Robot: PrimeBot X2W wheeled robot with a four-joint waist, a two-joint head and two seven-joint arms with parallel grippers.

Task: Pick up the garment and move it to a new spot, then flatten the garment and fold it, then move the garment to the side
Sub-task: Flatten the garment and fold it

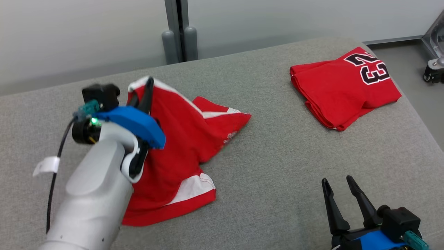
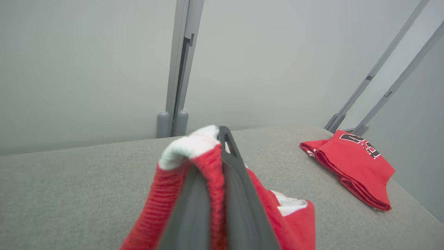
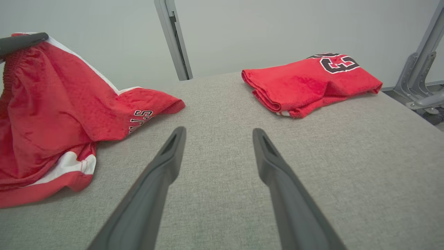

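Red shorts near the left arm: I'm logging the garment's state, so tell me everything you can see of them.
The red shorts look like soft knit, with white side stripes, white panels near the hem and partly readable lettering. The left tool, shut, pinches the ribbed, white-edged waistband and holds it raised. The rest drapes crumpled and unfolded onto the grey cloth surface, apart from the folded jersey.

You can read 23 on the folded jersey (image 1: pixel 347 93); left of it, the shorts (image 3: pixel 52 114) carry lettering you can't fully read.
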